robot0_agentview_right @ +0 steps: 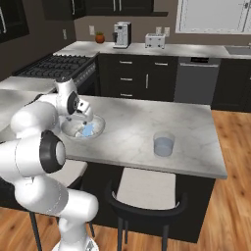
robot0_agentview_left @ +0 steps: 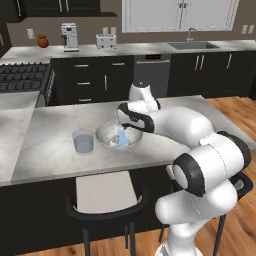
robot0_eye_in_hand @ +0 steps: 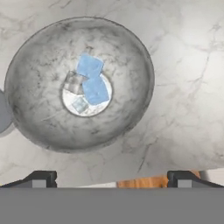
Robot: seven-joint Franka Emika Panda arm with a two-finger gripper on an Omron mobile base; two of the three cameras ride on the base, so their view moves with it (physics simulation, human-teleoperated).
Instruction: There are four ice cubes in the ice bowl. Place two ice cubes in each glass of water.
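So the claw (robot0_eye_in_hand: 112,178) hangs wide open right above the bowl (robot0_eye_in_hand: 39,113), holding nothing. The cubes (robot0_eye_in_hand: 91,81) sit clustered at the bowl's bottom, straight below but a bit off-center, so it needs nudging over before dropping.

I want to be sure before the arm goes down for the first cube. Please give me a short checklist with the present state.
1. Gripper open: ok.
2. Gripper above ice bowl: ok.
3. Ice cubes in the bowl's middle: ok; they cluster, so count of four: cannot tell.
4. One cube centred between the fingertips: not ok, the cubes sit off to one side.
5. Both glasses upright on the counter, left glass, right glass: ok.
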